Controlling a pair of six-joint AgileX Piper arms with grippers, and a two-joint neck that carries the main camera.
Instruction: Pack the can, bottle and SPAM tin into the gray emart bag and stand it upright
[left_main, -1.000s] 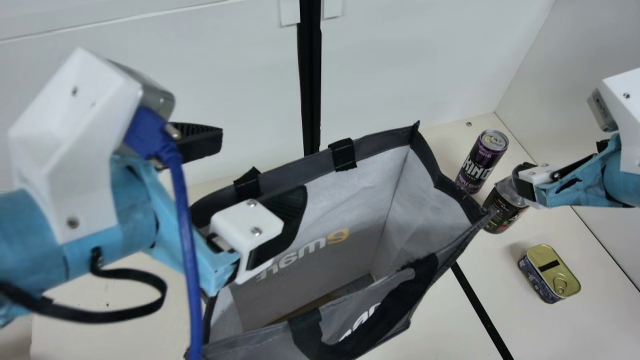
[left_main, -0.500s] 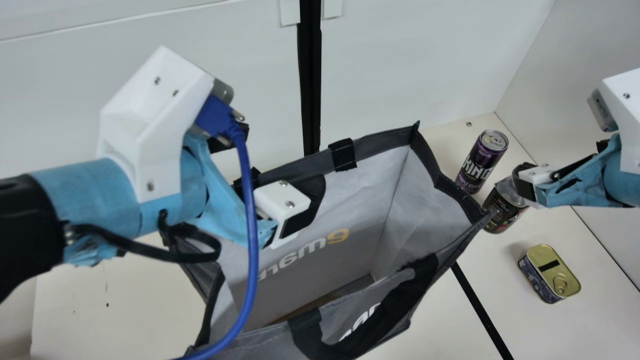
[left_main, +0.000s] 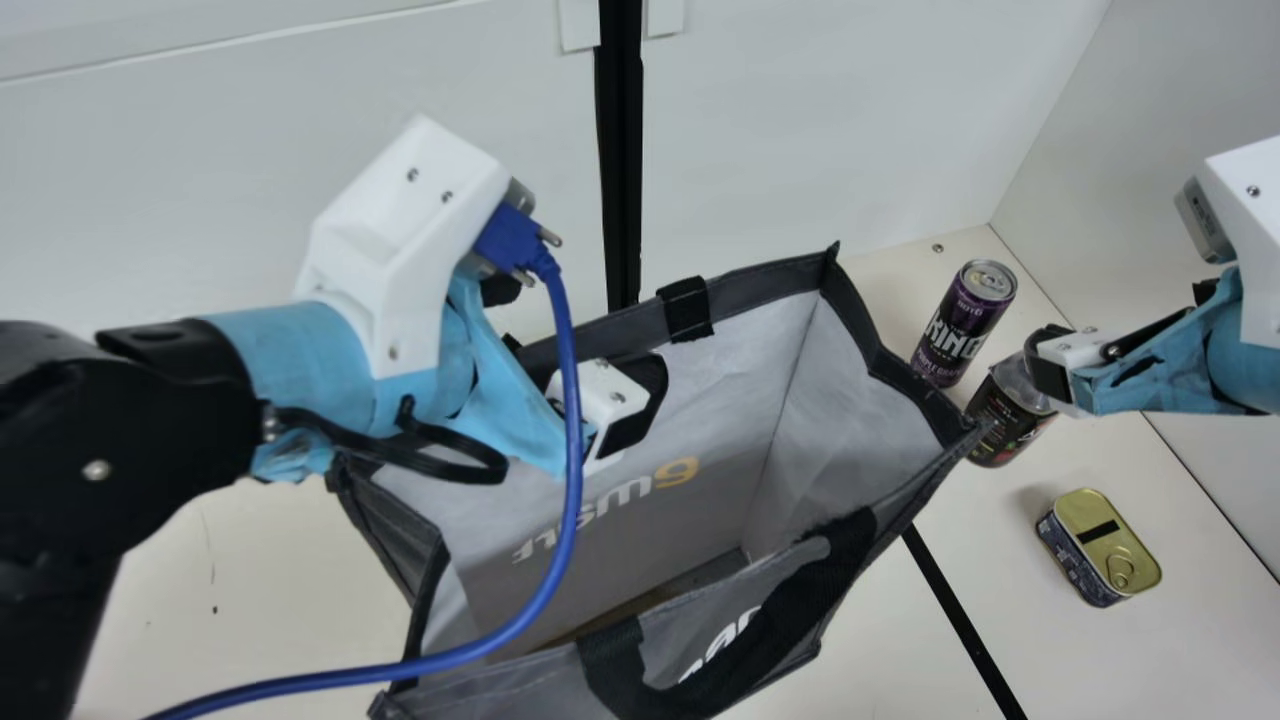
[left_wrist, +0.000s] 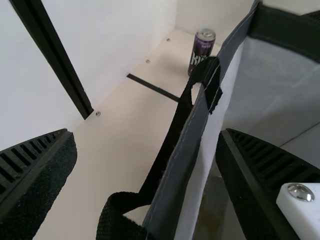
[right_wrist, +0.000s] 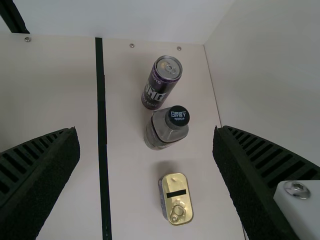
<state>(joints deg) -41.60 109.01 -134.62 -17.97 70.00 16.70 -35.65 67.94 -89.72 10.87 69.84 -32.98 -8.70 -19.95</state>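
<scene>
The gray boxy fabric bag (left_main: 740, 400) stands mouth up on the flat cream table (left_main: 1180, 640). To its right are a purple cylindrical metal can (left_main: 965, 320) at the back, a clear, dark-labelled plastic bottle (left_main: 1005, 420) just before it, and, nearest the front, apart from both, a gold-topped rectangular metal tin (left_main: 1105, 545), lid up.

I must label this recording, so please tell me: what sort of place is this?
Probably a robot lab or test booth: pale panels wall in the cream table, the left pincer and right pincer are open above it, and a blue cable hangs from the left arm.
</scene>
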